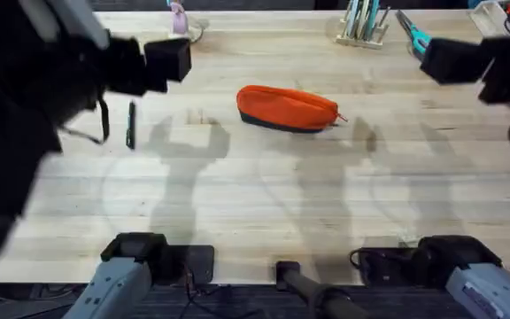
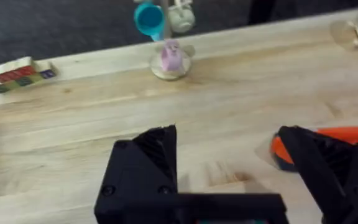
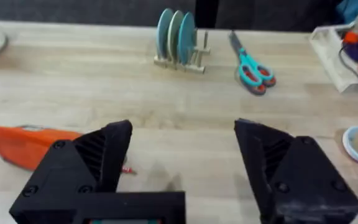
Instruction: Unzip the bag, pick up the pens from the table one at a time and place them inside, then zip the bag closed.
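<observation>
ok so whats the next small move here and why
Probably bring the right gripper down toward the small red pull at the bag's right end. The bag lies closed on the table, both grippers are open and above it, and the pens cannot go in until it is unzipped.

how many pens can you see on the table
1, left of the bag on the table: the pen lies clear of the left arm's edge. More may be hidden under that arm.

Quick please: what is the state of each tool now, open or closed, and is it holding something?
Left tool: open, holding nothing.
Right tool: open, holding nothing.
</observation>
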Robot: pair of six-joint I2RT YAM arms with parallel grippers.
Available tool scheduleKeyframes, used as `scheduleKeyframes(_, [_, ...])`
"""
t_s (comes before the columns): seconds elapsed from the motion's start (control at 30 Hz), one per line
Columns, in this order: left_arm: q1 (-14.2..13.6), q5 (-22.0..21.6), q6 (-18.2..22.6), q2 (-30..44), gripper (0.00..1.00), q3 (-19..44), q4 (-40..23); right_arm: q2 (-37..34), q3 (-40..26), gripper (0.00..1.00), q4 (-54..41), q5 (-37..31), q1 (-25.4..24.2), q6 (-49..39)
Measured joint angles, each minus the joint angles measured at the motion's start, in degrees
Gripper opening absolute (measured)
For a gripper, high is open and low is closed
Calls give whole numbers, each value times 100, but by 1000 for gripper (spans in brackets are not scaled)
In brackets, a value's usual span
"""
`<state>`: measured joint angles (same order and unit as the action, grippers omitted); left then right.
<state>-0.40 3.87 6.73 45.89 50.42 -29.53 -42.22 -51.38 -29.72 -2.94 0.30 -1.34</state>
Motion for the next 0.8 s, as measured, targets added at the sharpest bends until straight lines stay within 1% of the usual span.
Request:
scheduleKeyframes(0.1, [0, 239, 106, 586, 993, 688, -499, -673, -795, 996, -712, 111, 0, 0])
scheduleKeyframes(0.2, [0, 485, 261, 1063, 993, 1312, -829, -1239, -1481, 996, -1306, 248, 0, 0])
scheduleKeyframes(0.27, [2, 721, 485, 1321, 993, 1652, -974, -1580, -1895, 996, -1616, 369, 0, 1])
scheduleKeyframes(0.33, [0, 1023, 847, 1537, 993, 1913, -1127, -1858, -2230, 996, -1877, 508, 0, 0])
scheduleKeyframes(0.43, [0, 1555, 1599, 1775, 993, 2130, -1333, -2129, -2515, 996, -2026, 719, 0, 0])
scheduleKeyframes(0.57, [0, 2262, 2863, 1928, 993, 2161, -1700, -2213, -2579, 996, -2056, 897, 0, 2])
scheduleKeyframes(0.67, [0, 2659, 3763, 1969, 992, 2161, -1901, -2213, -2579, 996, -2063, 962, 0, 2])
scheduleKeyframes(0.73, [0, 2849, 4217, 1974, 993, 2159, -1933, -2214, -2579, 996, -2079, 988, 0, 2])
scheduleKeyframes(0.8, [0, 3009, 4578, 1974, 993, 2161, -1929, -2213, -2579, 997, -2095, 1001, 0, 0])
